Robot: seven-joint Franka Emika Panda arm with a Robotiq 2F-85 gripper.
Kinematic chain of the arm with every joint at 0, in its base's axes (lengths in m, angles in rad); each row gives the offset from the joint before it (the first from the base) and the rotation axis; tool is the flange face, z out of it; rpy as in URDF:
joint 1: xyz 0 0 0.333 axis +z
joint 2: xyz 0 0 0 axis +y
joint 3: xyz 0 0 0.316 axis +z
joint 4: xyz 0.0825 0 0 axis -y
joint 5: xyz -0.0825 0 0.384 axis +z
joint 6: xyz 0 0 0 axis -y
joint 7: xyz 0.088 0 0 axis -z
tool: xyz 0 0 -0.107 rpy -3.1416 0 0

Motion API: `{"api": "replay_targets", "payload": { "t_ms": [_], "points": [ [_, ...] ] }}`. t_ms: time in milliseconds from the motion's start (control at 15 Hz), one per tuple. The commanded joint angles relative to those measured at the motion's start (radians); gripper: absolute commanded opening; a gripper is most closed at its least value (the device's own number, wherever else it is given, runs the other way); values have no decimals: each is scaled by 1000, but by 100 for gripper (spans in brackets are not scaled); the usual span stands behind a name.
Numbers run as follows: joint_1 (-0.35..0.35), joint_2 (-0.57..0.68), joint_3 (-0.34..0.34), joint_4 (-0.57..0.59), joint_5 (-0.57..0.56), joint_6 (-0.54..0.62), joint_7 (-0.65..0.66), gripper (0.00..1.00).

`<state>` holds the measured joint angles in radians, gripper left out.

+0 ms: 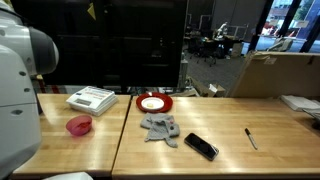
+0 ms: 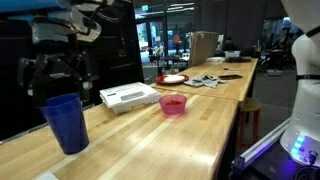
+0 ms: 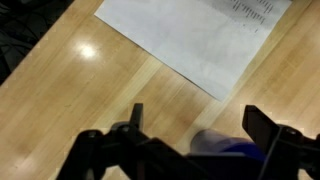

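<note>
Research lab or open-plan office; long wooden worktables (image 1: 230, 150) near; cluttered desks and chairs (image 1: 215, 45) far back; large cardboard box (image 1: 275, 75) right; dark cabinets (image 1: 110, 40) far left.

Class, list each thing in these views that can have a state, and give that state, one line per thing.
End effector: open, holding nothing, above the cup.
Cup: upright, mouth up.
Bowl: upright on the table.
Cloth: crumpled.
Phone: lying flat, screen dark.
Pen: lying flat.
Paper: flat, unfolded.
</note>
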<state>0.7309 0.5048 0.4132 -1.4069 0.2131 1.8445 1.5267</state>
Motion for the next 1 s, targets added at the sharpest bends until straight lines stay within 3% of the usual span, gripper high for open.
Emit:
{"api": "replay_targets", "payload": {
  "t_ms": [0,267,333,933],
  "points": [
    [30,-67,-66,-80,0,-50,92,100],
    [35,-65,-98,-74,-27,-120,133,100],
    [31,-25,-89,-43,-4,-96,95,100],
    [31,-49,-109,-56,-15,-98,125,100]
  ]
}}
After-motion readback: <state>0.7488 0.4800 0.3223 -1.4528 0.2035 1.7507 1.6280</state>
